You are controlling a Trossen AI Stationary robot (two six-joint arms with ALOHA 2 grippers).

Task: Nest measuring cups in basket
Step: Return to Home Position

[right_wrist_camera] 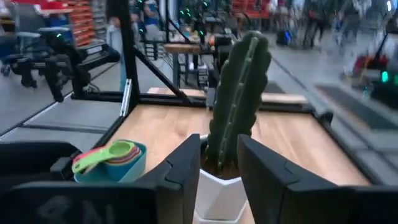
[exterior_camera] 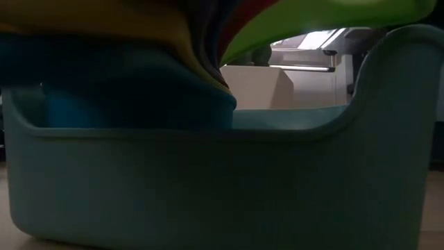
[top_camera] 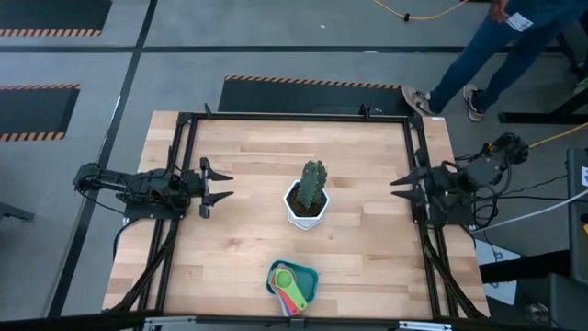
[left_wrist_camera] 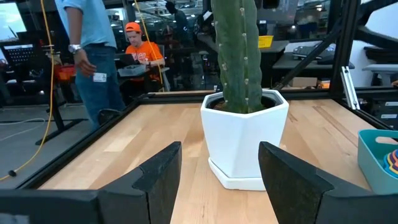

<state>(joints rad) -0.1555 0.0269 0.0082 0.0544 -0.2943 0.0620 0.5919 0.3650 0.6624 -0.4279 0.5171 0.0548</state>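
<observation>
High view: you have the left gripper (top_camera: 228, 186) at the left edge of the table (top_camera: 239, 267), its jaws spread wide and holding nothing. Straight ahead of those jaws stands the white pot (top_camera: 306, 213) with its cactus (top_camera: 315, 180), midway between the two grippers. The basket (top_camera: 312, 274) lies ahead of the left jaws and off to the side, well apart from them, by the table's front edge. It is a teal, round-cornered tray. The measuring cups (top_camera: 290, 292) sit nested inside it, the green cup (top_camera: 282, 278) on top and red and yellow handles fanned out beneath it over one rim. The low view shows you the stacked bowls rising above the basket's wall. The right gripper (top_camera: 397, 188) sits at the right edge, jaws only slightly open and empty, facing the pot. The basket is ahead of them and off to the side, well apart.
</observation>
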